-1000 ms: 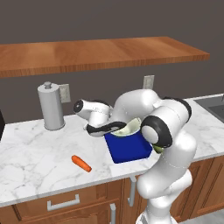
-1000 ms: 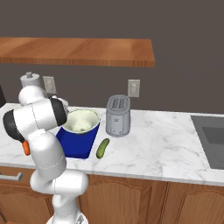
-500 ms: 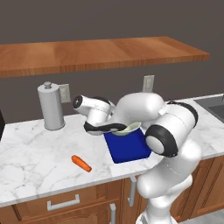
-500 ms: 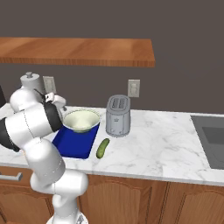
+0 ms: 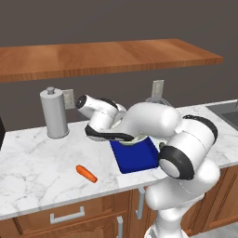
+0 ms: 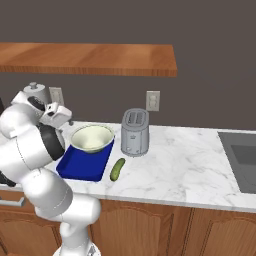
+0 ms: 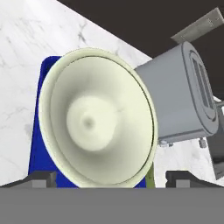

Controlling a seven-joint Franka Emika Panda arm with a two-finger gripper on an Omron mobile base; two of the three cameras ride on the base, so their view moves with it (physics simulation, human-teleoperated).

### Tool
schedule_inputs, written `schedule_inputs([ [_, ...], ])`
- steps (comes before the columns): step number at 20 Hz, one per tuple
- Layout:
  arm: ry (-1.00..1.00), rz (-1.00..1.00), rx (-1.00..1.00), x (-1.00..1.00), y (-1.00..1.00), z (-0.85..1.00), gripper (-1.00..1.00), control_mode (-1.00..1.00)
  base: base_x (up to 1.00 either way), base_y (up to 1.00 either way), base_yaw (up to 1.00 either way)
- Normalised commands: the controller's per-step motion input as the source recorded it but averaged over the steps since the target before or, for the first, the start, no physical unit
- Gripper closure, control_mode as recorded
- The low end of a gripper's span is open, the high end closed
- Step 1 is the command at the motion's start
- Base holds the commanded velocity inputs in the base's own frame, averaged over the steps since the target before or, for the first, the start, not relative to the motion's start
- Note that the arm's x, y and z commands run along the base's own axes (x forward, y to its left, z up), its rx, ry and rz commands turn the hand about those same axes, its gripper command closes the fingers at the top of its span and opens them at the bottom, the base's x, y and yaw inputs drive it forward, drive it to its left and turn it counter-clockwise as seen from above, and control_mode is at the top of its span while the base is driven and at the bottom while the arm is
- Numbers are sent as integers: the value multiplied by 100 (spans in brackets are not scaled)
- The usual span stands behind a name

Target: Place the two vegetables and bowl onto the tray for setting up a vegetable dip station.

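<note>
One bowl seemingly below hand

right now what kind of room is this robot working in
A kitchen, rendered: a white marble counter over wooden cabinets, a grey two-slot toaster by a wall socket, and the corner of a dark sink.

So there's a grey two-slot metal toaster sitting on the white marble countertop, with a white wall outlet at its 12 o'clock. A grey cylindrical canister stands way off at the counter's 9 o'clock end, under a long wooden shelf, and a dark sink sits at 3 o'clock.
</note>
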Motion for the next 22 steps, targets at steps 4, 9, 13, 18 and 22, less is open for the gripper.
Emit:
schedule_inputs([
  [4, -4, -18, 13, -38, -21, 30, -100, -100, 0, 0, 0],
  [9, -4, -15, 18, -38, -27, 29, -100, -100, 0, 0, 0],
  [13, 0, -11, 18, -34, -29, 28, -100, -100, 0, 0, 0],
  [18, 0, -7, 17, -34, -34, 23, -100, -100, 0, 0, 0],
  [22, -2, 0, 18, -33, -43, 18, -100, -100, 0, 0, 0],
])
